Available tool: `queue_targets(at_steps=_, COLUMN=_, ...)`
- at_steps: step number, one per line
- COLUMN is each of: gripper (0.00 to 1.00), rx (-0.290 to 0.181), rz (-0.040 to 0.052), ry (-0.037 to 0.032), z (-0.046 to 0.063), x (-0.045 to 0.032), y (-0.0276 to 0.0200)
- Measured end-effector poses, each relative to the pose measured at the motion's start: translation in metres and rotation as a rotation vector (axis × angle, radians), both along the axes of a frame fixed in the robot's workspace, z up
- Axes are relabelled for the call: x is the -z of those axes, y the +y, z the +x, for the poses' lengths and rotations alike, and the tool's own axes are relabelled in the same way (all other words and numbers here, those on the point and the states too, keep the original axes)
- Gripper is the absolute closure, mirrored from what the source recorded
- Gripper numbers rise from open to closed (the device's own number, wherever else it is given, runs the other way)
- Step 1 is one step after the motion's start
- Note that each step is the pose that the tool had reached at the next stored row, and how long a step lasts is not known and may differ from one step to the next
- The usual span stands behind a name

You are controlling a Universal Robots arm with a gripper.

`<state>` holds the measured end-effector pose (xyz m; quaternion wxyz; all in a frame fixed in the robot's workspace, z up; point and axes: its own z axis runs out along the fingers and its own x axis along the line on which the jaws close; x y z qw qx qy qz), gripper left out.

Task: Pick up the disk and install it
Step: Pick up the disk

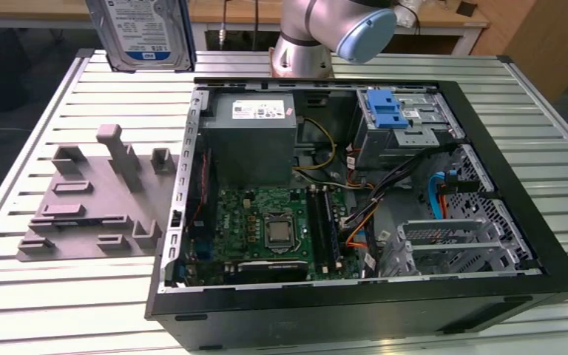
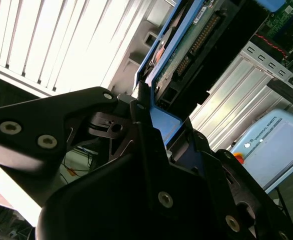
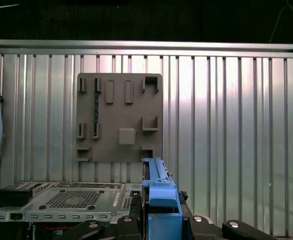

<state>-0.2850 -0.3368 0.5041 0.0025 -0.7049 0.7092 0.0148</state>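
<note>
**Disk pinched, held clear of the case**

The disk [image 1: 144, 29] hangs upright over the far edge of the table [image 1: 57, 303], to the exterior view's left of the open case [image 1: 363, 303], with its white-and-blue label facing out. In the second wrist view the gripper [image 2: 159, 125] pinches its blue rail. The power supply [image 1: 254, 140] carries a white sticker.

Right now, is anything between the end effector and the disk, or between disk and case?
Nothing visible. The end effector grips the disk by its blue rail; the case lies open. Cables cross inside near the drive cages.
</note>
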Motion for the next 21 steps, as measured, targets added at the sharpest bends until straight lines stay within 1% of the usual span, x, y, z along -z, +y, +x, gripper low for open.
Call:
queue_targets(at_steps=11, gripper=0.64, rx=0.0, rz=0.0, ry=0.0, z=0.004, x=0.0, y=0.0)
queue_targets(at_steps=21, gripper=0.64, rx=0.0, rz=0.0, ry=0.0, z=0.011, x=0.0, y=0.0)
